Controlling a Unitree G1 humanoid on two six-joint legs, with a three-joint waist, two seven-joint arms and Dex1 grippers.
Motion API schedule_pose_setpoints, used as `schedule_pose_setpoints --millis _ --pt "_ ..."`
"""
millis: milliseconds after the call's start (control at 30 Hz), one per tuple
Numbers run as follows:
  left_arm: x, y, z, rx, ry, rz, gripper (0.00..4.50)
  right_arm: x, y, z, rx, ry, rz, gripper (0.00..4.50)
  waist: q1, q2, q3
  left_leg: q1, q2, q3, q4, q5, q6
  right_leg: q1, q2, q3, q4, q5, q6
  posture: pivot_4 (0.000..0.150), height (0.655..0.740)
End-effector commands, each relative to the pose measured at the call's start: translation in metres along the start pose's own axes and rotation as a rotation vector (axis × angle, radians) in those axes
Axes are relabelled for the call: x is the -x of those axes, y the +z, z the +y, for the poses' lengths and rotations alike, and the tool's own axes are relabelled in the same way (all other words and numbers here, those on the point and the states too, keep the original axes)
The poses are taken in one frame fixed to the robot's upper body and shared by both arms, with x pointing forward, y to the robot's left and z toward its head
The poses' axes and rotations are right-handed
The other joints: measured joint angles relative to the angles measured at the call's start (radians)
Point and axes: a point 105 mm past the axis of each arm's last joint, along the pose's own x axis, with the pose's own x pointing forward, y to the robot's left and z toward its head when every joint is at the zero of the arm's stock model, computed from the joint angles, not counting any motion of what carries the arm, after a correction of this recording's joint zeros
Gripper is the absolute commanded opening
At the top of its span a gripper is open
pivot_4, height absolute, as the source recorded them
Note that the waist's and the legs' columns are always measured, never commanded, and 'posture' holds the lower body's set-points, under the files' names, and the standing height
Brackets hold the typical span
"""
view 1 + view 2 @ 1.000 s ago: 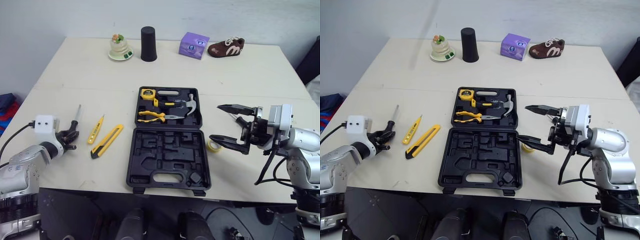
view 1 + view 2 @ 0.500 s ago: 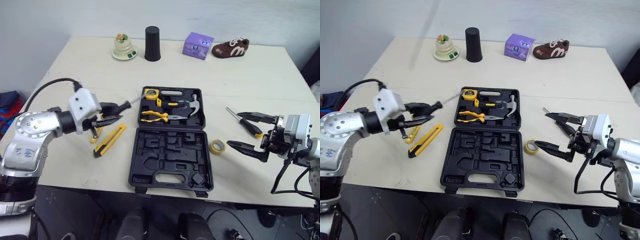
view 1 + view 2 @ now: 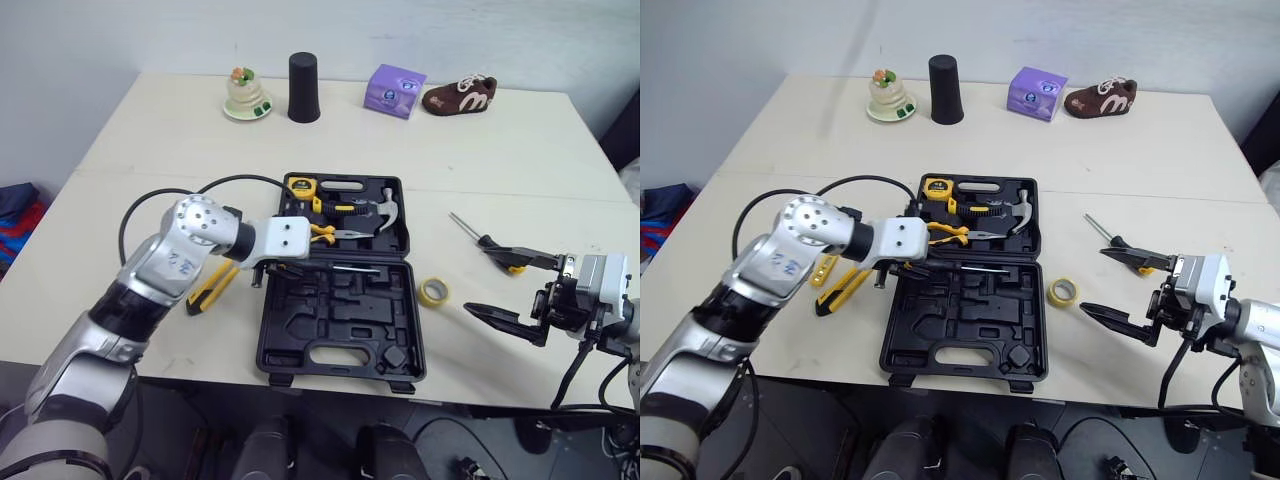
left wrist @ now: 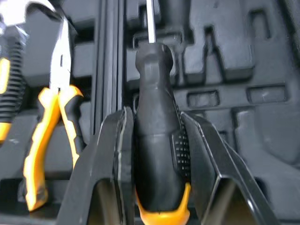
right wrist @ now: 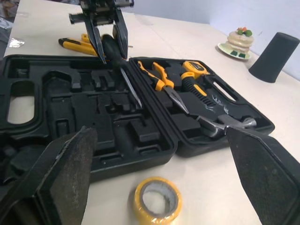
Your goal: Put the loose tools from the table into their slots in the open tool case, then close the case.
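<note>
We see the table (image 3: 150, 150) bearing the open tool case (image 3: 340, 330). The left gripper (image 4: 154, 112), clamped on a black-handled screwdriver (image 3: 345, 268), holds it over the case's moulded half, near the hinge. The right gripper (image 3: 478, 274), fingers spread, lies beside the tape roll (image 3: 433, 291), possibly touching a second screwdriver (image 3: 470, 228).

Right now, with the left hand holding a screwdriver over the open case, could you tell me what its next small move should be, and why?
I would probably lower the left hand a little, so the screwdriver settles into a long slot in the near half of the case. The hand is shut on the black handle, and the shaft lies over the moulded tray just beside the hinge, apparently not yet seated.
</note>
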Motion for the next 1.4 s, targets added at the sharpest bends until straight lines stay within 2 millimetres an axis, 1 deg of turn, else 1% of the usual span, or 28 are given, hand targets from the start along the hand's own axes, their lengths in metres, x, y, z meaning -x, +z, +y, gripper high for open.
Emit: schedule_pose_setpoints --millis 33,233,500,533,567,600,633,733,833,933,1000,1033,1100,1133,1233,1267,1300,1367,1400 --pt "-0.001 0.008 0.012 -0.062 0.027 0.013 1.06 0.000 0.013 0.001 0.053 -0.008 -0.027 4.50 0.002 0.000 0.000 0.000 0.000 0.000 0.000 0.000 0.000 0.000 0.000 0.000 0.000 0.000 0.000 0.150 0.7340" --pt "-0.007 0.008 0.013 -0.055 0.014 0.009 1.06 -0.003 0.017 0.005 0.056 -0.023 -0.029 4.50 0.001 0.000 0.000 -0.001 0.001 -0.001 0.001 0.000 0.000 0.001 -0.001 -0.001 0.000 0.000 0.000 0.150 0.7340" --pt "-0.012 0.005 0.010 -0.050 -0.007 0.013 1.06 -0.006 0.019 0.007 0.055 -0.032 -0.026 4.50 0.002 0.000 0.000 -0.001 0.001 -0.003 0.002 0.000 0.000 0.002 -0.001 -0.002 0.000 0.000 0.000 0.150 0.7340" --pt "-0.012 0.007 0.011 -0.056 -0.002 -0.006 1.06 -0.007 0.020 0.008 0.056 -0.033 -0.026 4.50 0.002 0.000 0.000 -0.001 0.000 -0.003 0.002 0.000 0.000 0.002 -0.001 -0.002 0.000 0.000 0.000 0.150 0.7340" --pt "-0.011 0.009 0.012 -0.061 0.002 -0.020 2.08 -0.007 0.020 0.008 0.056 -0.034 -0.027 4.50 0.002 0.000 0.000 -0.001 0.000 -0.003 0.002 0.000 0.000 0.002 -0.001 -0.002 0.000 0.000 0.000 0.150 0.7340" --pt "-0.010 0.010 0.013 -0.047 0.004 -0.031 2.44 -0.008 0.020 0.008 0.056 -0.034 -0.026 4.50 0.002 0.000 0.000 -0.001 0.000 -0.003 0.002 0.000 0.000 0.002 -0.001 -0.002 0.000 0.000 0.000 0.150 0.7340" --pt "-0.009 0.010 0.011 -0.051 -0.014 -0.035 2.84 -0.008 0.020 0.008 0.056 -0.035 -0.026 4.50 0.002 0.000 0.000 -0.001 0.000 -0.003 0.002 0.000 0.000 0.002 -0.001 -0.002 0.000 0.000 0.000 0.150 0.7340" --pt "-0.001 0.014 0.014 -0.063 -0.012 -0.075 4.08 -0.009 0.020 0.007 0.057 -0.036 -0.026 4.50 0.000 0.000 0.000 -0.001 0.000 -0.003 0.001 0.000 0.000 0.002 -0.001 -0.002 -0.001 0.000 0.000 0.150 0.7340" --pt "0.003 0.017 0.014 -0.056 -0.019 -0.104 4.08 -0.010 0.020 0.006 0.056 -0.037 -0.026 4.50 0.001 0.000 0.000 -0.001 0.001 -0.003 0.002 0.000 0.000 0.002 -0.001 -0.002 0.000 0.000 0.000 0.150 0.7340" --pt "0.020 0.027 0.021 -0.082 0.033 -0.241 4.08 -0.010 0.019 0.004 0.057 -0.038 -0.024 4.50 0.000 0.000 0.000 -0.001 0.001 -0.003 0.002 0.000 0.000 0.002 -0.001 -0.002 0.000 0.000 0.000 0.150 0.7340" --pt "0.025 0.032 0.027 -0.043 0.101 -0.356 4.08 -0.011 0.017 0.003 0.056 -0.044 -0.025 4.50 0.000 0.000 0.000 -0.001 0.001 -0.003 0.002 0.000 0.000 0.002 -0.001 -0.002 0.000 0.000 0.000 0.150 0.7340" --pt "0.026 0.035 0.029 0.005 0.126 -0.428 4.08 -0.011 0.016 0.002 0.055 -0.046 -0.026 4.50 0.000 0.000 0.000 -0.001 0.001 -0.003 0.002 0.000 0.000 0.002 -0.001 -0.002 0.000 0.000 0.000 0.150 0.7340" --pt "0.026 0.040 0.030 0.079 0.158 -0.539 3.56 -0.011 0.013 0.002 0.050 -0.048 -0.025 4.50 0.000 0.000 0.000 -0.001 0.001 -0.004 0.003 0.000 0.000 0.003 -0.001 -0.003 0.000 0.000 0.000 0.150 0.7340" --pt "0.022 0.037 0.026 0.107 0.149 -0.559 3.28 -0.010 0.011 0.002 0.047 -0.048 -0.023 4.50 0.000 0.000 0.000 -0.001 0.000 -0.004 0.003 0.000 0.000 0.003 -0.001 -0.003 0.000 0.000 0.000 0.150 0.7340" --pt "0.008 0.028 0.015 0.145 0.134 -0.549 1.89 -0.008 0.006 0.002 0.039 -0.055 -0.020 4.50 0.001 0.000 0.000 -0.001 0.000 -0.005 0.003 0.000 0.001 0.004 -0.001 -0.004 0.000 0.000 0.000 0.150 0.7340" --pt "0.003 0.027 0.013 0.150 0.134 -0.545 1.49 -0.007 0.004 0.003 0.038 -0.055 -0.019 4.50 0.001 0.000 0.000 -0.001 0.000 -0.005 0.003 0.000 0.001 0.004 -0.001 -0.004 0.000 0.000 0.000 0.150 0.7340" --pt "-0.001 0.025 0.012 0.162 0.138 -0.539 0.94 -0.007 0.003 0.003 0.037 -0.056 -0.018 4.50 0.001 0.000 0.000 -0.001 0.000 -0.005 0.003 0.000 0.001 0.004 -0.001 -0.004 0.000 0.000 0.000 0.150 0.7340" --pt "-0.011 0.021 0.010 0.185 0.142 -0.520 0.03 -0.006 0.001 0.004 0.034 -0.055 -0.014 4.50 0.001 0.000 0.000 -0.001 0.000 -0.005 0.004 0.000 0.001 0.004 -0.001 -0.004 0.000 0.000 0.000 0.150 0.7340" --pt "-0.014 0.019 0.009 0.192 0.144 -0.510 0.03 -0.006 0.001 0.004 0.032 -0.055 -0.012 4.50 0.001 0.000 0.000 -0.001 0.000 -0.005 0.004 0.000 0.001 0.004 -0.002 -0.004 0.000 0.000 0.000 0.150 0.7340"
